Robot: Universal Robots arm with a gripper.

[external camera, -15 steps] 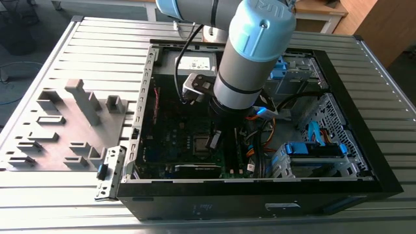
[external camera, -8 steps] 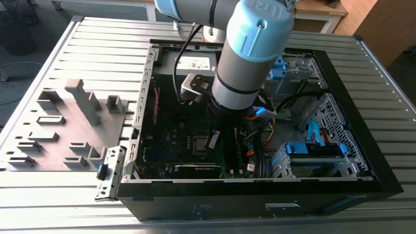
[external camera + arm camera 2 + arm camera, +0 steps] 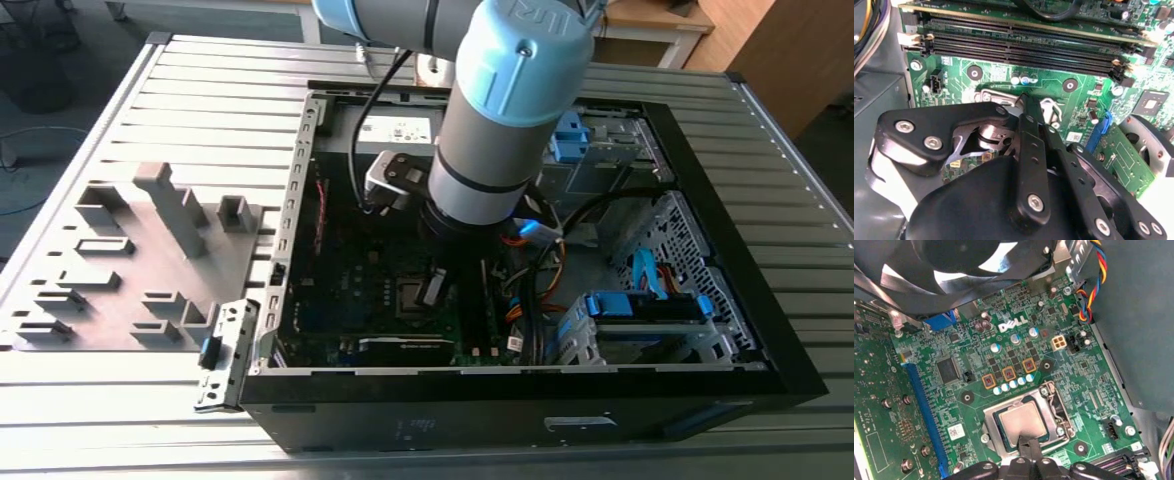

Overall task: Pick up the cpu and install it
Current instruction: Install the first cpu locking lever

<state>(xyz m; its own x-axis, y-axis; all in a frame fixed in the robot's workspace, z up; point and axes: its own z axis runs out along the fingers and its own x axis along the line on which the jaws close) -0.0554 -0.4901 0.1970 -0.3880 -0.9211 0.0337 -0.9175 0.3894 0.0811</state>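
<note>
While I hang inside the case (image 3: 467, 425) | claw (image 3: 1027, 443) pinched together | tips at cpu (image 3: 1021, 421) edge | cpu lies in socket (image 3: 1056, 407)

The arm (image 3: 501, 130) was seen in the exterior view slanted steeply downward, its grey tube topped by a light-blue joint cap (image 3: 527, 40). A black cable (image 3: 380, 85) was routed beside it, and a small pale camera housing (image 3: 390, 178) was mounted at the side of the wrist (image 3: 461, 215), which was pointed straight down. In both wrist views the gripper (image 3: 1023, 100) (image 3: 1029, 444) was shown from behind its black link plates (image 3: 929, 132); its fingers (image 3: 1026, 135) were held together at the tips, with no gap seen between them
</note>
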